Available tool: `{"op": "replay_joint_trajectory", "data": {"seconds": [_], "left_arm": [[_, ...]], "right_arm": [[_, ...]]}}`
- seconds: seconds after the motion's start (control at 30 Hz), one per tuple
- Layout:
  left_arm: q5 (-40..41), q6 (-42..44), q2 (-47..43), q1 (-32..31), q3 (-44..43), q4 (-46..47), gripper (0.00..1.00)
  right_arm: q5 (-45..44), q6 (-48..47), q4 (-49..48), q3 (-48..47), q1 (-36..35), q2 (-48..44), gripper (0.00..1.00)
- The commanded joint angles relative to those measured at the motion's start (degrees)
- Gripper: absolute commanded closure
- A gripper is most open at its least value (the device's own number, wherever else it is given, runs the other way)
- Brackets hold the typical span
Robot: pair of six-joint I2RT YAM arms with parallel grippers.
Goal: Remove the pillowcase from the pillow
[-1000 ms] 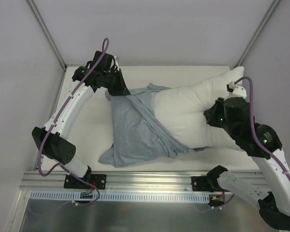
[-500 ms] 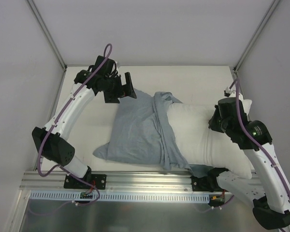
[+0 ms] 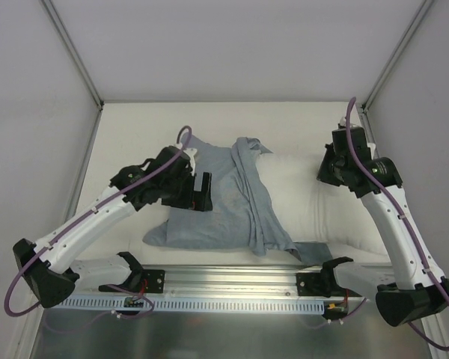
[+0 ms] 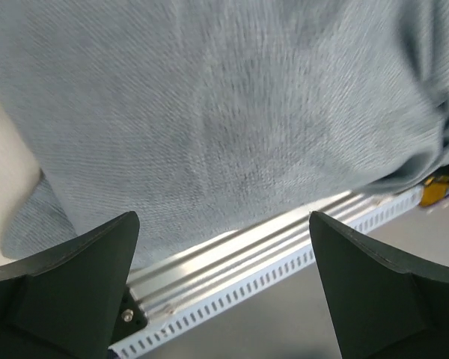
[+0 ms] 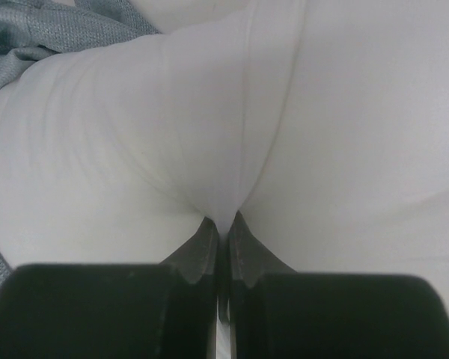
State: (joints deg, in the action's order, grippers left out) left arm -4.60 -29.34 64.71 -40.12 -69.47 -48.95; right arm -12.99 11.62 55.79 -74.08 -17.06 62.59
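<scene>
The grey pillowcase (image 3: 217, 206) lies crumpled mid-table, a bunched fold (image 3: 251, 194) running across it where it meets the white pillow (image 3: 303, 198). The pillow's left end is hidden under the cloth. My left gripper (image 3: 203, 193) hovers over the cloth's left part, open and holding nothing. In the left wrist view the pillowcase (image 4: 224, 112) fills the top, and the left gripper (image 4: 224, 258) shows its fingers (image 4: 67, 284) wide apart. My right gripper (image 3: 329, 173) is at the middle of the pillow's back part. In the right wrist view the right gripper (image 5: 224, 224) is shut on a pinched ridge of the pillow (image 5: 135, 149), with the pillowcase (image 5: 37, 30) at top left.
An aluminium rail (image 3: 232, 278) with the arm bases runs along the table's near edge; the left wrist view shows this rail (image 4: 269, 239) too. The white table (image 3: 135, 134) is boxed in by pale walls and slanted frame posts (image 3: 71, 52) at left, right and back.
My left gripper opened, let go of the pillowcase, and swung from the far left down toward the near middle. The right arm pulled the pillow rightward and toward the near edge; more pillow shows.
</scene>
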Motion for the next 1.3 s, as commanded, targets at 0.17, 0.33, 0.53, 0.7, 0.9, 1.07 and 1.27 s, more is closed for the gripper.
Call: {"op": "replay_joint_trajectory", "data": {"seconds": [0.17,0.33,0.53,0.7,0.9,1.07,1.27], "left_arm": [[7.75,-5.46,-1.96,-8.84,17.34,12.01,0.03],[15.32,-3.44,7.71,-8.49,12.63,11.69,0.9],[17.09,-7.65,-1.49,-1.74,16.28,8.52,1.0],[13.48,-5.56,-15.73,16.27,15.88,5.54,1.0],[16.11,-3.44,-15.06,29.21,6.73,-2.64,1.0],[15.68,-4.4,-13.47,32.64,6.63,-3.26,1.0],[12.61,-5.99,-13.73,33.88,7.34,-2.91,1.0]], "right_arm": [[4.2,-0.89,-4.9,-4.23,1.33,-0.27,0.99],[4.91,-0.8,-4.82,-5.37,1.85,0.17,0.99],[3.85,-2.65,-3.94,-3.87,6.77,-3.87,0.99],[6.31,-1.34,-3.32,-4.14,12.21,-6.77,0.99],[7.28,1.04,-2.97,-1.95,16.71,-11.34,0.99],[11.23,0.6,-2.35,-0.19,22.15,-13.37,0.99],[15.8,-0.72,-1.74,4.29,23.21,-15.56,0.99]]}}
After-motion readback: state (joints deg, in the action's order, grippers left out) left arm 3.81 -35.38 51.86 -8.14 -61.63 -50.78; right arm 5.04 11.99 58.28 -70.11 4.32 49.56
